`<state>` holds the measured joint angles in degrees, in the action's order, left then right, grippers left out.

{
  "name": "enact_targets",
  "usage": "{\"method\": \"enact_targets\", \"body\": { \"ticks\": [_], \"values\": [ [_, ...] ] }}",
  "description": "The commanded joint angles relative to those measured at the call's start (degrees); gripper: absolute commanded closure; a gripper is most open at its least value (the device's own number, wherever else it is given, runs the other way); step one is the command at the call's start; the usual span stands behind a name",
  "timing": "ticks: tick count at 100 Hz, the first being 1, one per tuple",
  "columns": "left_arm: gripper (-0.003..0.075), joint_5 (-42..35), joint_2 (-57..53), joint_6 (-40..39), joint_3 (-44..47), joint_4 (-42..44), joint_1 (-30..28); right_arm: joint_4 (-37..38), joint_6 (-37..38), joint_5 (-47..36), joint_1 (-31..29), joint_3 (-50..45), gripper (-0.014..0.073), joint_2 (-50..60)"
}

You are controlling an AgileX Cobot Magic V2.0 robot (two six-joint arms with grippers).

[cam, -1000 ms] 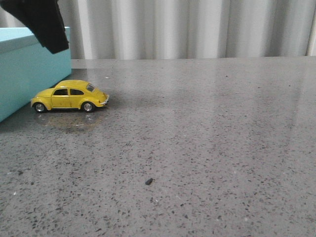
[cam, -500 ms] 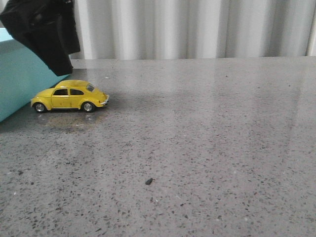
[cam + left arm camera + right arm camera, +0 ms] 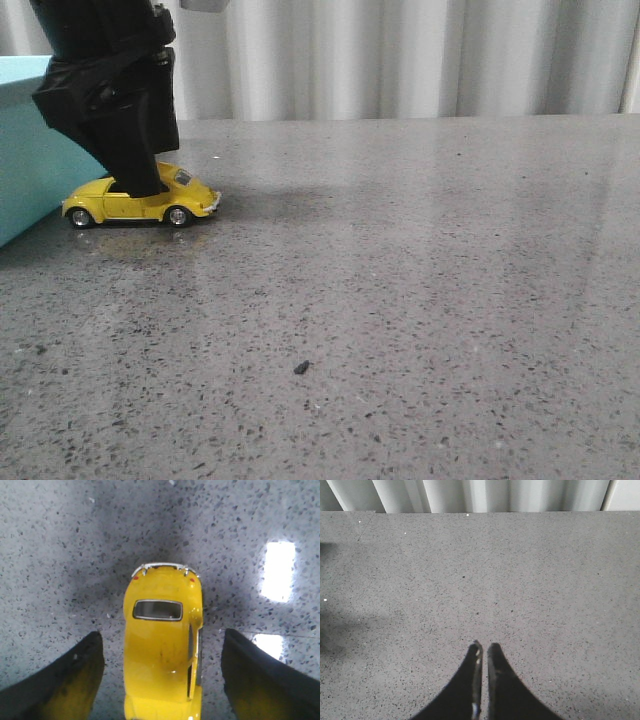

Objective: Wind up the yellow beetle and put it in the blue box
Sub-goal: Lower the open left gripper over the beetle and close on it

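The yellow beetle (image 3: 150, 199) stands on its four wheels on the grey speckled table (image 3: 400, 300), out at about ten o'clock from the table's middle in the front view. Its chrome bumper end points toward three o'clock. Just beside it, at its nine o'clock, is the blue box (image 3: 30, 170), only partly in view at the left edge; I cannot tell whether car and box touch.

The left gripper (image 3: 140, 185) hangs right over the car, its black body hiding the roof and side windows from the front. From the left wrist camera the car (image 3: 162, 645) lies lengthwise between the two dark fingers (image 3: 70, 675), which are spread wide, a strip of table showing on each side of the yellow body. So the tool is released and straddling the toy, not touching its flanks.

The right gripper (image 3: 482, 652) is seen only by its own camera: its two black tips are pressed together with nothing between them, over bare table.

A small dark crumb (image 3: 301, 367) lies near the table's middle. No brand, label or lettering can be read on car or box.
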<state>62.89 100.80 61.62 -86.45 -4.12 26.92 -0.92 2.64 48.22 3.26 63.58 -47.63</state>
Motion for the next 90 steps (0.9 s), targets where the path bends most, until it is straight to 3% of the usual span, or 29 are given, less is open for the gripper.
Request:
{"method": "enact_targets", "body": {
  "ticks": [1,90],
  "values": [
    [0.0261,-1.5,-2.5,0.0,-1.8,2.2,0.3,0.1,-0.7,-4.2,0.1,1.3,0.0654,0.5],
    [0.0262,-1.3,0.9,-0.2,-1.8,0.8,-1.0,0.1,-0.7,-4.3,0.1,1.3,0.0654,0.5]
  ]
}}
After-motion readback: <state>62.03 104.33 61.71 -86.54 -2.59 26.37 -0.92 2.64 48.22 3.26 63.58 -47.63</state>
